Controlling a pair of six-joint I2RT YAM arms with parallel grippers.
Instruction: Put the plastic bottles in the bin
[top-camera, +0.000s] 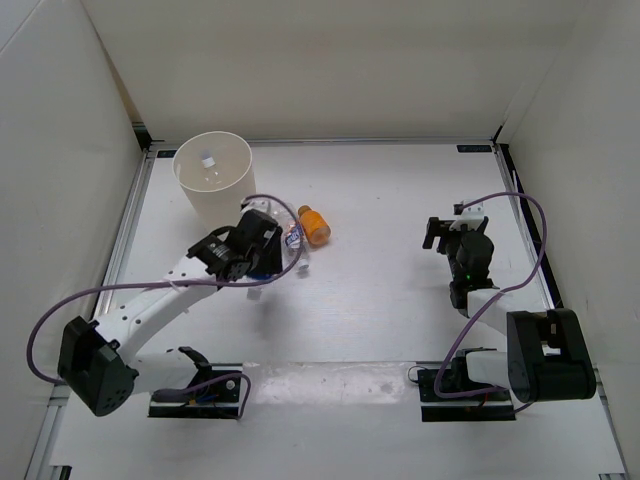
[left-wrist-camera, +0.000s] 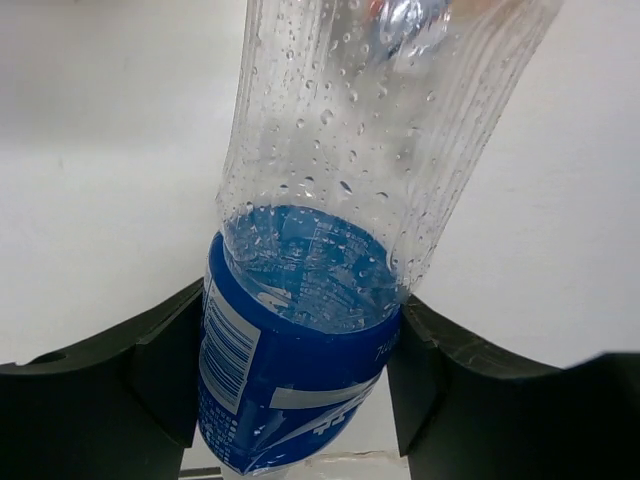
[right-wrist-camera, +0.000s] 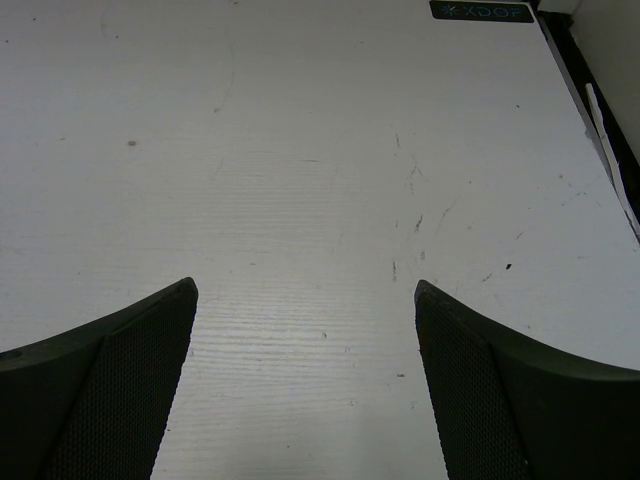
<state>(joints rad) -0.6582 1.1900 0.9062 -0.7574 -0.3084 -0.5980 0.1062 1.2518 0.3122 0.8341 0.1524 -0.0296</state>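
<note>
Blue-label bottle (left-wrist-camera: 340, 150) clamped in outstretched left gripper (top-camera: 282, 255) beside bin (top-camera: 213, 180); right gripper (right-wrist-camera: 305, 300) agape over table (top-camera: 400, 200).

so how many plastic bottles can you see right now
3. The blue-label bottle is gripped in the left tool, the orange bottle lies on the table beside it, and a white-capped bottle appears to sit inside the bin.
</note>
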